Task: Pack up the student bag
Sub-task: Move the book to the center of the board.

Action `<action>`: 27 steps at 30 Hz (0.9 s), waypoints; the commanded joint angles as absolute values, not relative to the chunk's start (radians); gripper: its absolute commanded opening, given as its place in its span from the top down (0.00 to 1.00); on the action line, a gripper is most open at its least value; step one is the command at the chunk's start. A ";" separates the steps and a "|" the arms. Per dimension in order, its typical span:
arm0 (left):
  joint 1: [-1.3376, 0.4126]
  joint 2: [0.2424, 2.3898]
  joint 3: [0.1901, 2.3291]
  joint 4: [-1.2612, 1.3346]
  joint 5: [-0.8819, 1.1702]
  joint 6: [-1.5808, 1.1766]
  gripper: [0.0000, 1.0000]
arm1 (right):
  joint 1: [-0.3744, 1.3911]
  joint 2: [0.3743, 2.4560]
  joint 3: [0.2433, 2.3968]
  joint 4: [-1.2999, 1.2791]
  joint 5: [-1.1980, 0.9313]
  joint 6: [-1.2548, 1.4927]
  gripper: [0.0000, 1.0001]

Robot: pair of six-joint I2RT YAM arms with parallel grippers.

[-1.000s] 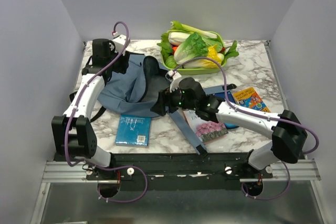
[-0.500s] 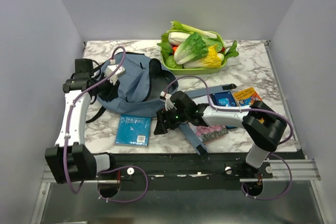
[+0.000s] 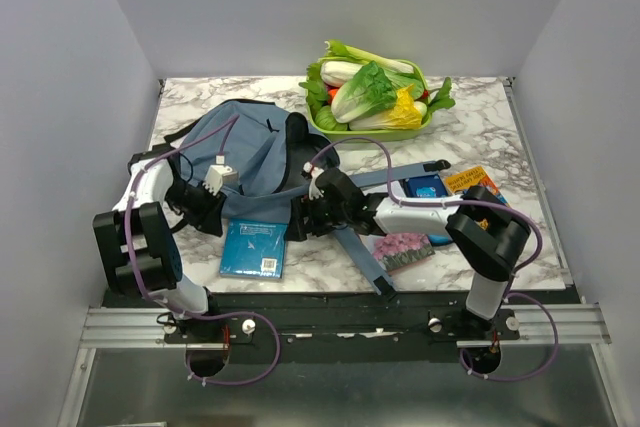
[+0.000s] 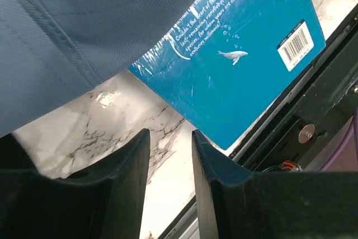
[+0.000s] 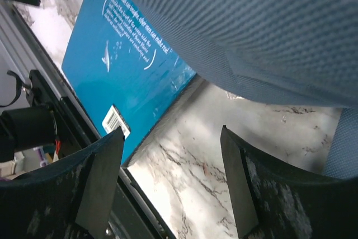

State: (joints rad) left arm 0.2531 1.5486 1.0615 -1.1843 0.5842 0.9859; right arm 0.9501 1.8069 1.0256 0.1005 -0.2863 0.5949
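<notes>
Crowding the student bag [image 3: 255, 142], left pincer [image 4: 169, 138] and right pincer [image 5: 170, 138] gape empty; snagged fabric could shove the book [image 3: 254, 248] away.

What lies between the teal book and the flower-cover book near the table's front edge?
A flat blue strap of the student bag, lying on the marble between the teal book and the flower-cover book. The top view shows it.
</notes>
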 commanded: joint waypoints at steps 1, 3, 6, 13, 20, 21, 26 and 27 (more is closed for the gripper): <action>0.256 1.580 1.005 -1.085 0.604 1.003 0.56 | 0.959 1.851 1.057 0.149 -0.215 0.626 0.21; 0.252 1.586 0.986 -1.014 0.594 0.973 0.56 | 0.959 1.862 1.069 0.158 -0.204 0.633 0.21; 0.230 1.577 0.931 -0.910 0.555 0.921 0.52 | 0.957 1.894 1.092 0.160 -0.184 0.640 0.21; 0.198 1.586 0.884 -0.729 0.542 0.821 0.47 | 0.959 1.934 1.144 0.143 -0.100 0.644 0.21; 0.140 1.635 0.902 -0.660 0.545 0.811 0.41 | 0.957 1.968 1.164 0.112 -0.104 0.672 0.22; 0.129 1.637 0.903 -0.660 0.548 0.815 0.41 | 0.959 1.971 1.169 0.103 -0.104 0.681 0.22; 0.029 1.622 0.891 -0.673 0.549 0.883 0.41 | 0.957 1.962 1.143 0.049 -0.072 0.715 0.22; 0.015 1.611 0.884 -0.673 0.546 0.917 0.41 | 0.959 1.954 1.134 0.040 -0.061 0.721 0.22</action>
State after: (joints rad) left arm 0.1040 1.5913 0.9218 -0.8536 0.5533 0.8013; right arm 0.9546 1.9450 1.1404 0.1032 -0.1261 0.6811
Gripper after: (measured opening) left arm 0.592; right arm 0.782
